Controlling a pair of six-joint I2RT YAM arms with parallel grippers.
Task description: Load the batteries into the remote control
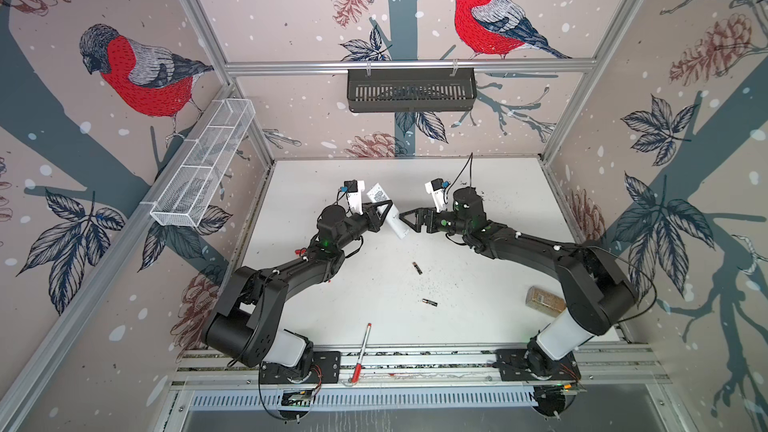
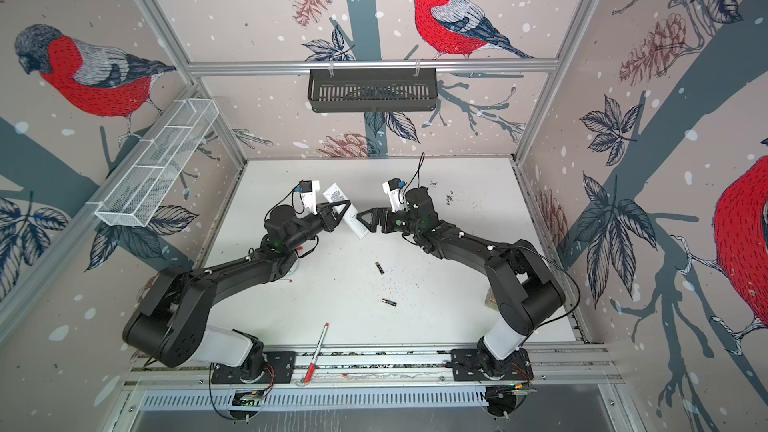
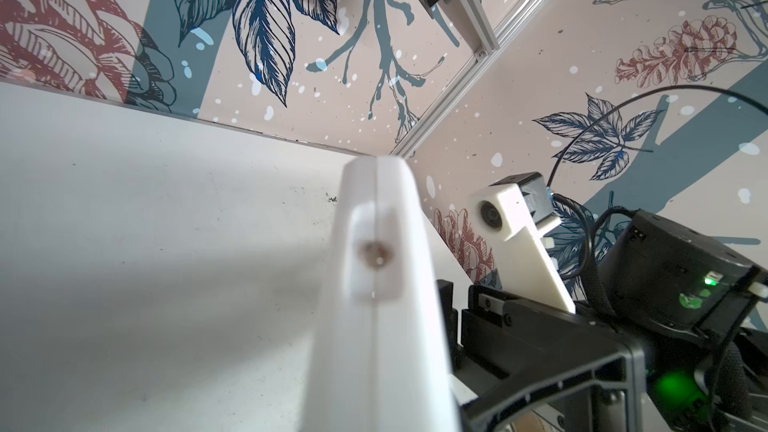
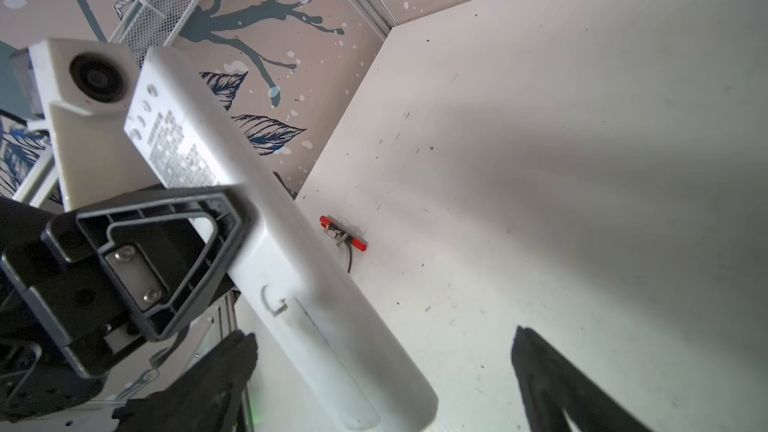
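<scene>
The left gripper [image 1: 387, 207] is clamped narrow across the middle of the remote control [image 1: 397, 227], its dark triangular fingers [image 4: 232, 218] pressed flat against the white body, and it holds the remote clear of the table [image 1: 478, 209] with the plain back and its printed label turned up. From that grip one end of the remote sticks out past the wrist camera and the other end slants out toward the right gripper [image 1: 402, 216], which stands spread wide and grips nothing; in the right wrist view the remote's free end lies between its two black fingers [image 4: 216, 371], with bare table showing beside the finger on the other side. Farther out, back toward the arm bases, the batteries lie loose on the table, well apart from both grippers: one [image 1: 417, 268] nearer the grippers, the other [image 1: 429, 302] beyond it. A red-and-white pen [image 1: 361, 353] lies at the table's front edge between the bases
</scene>
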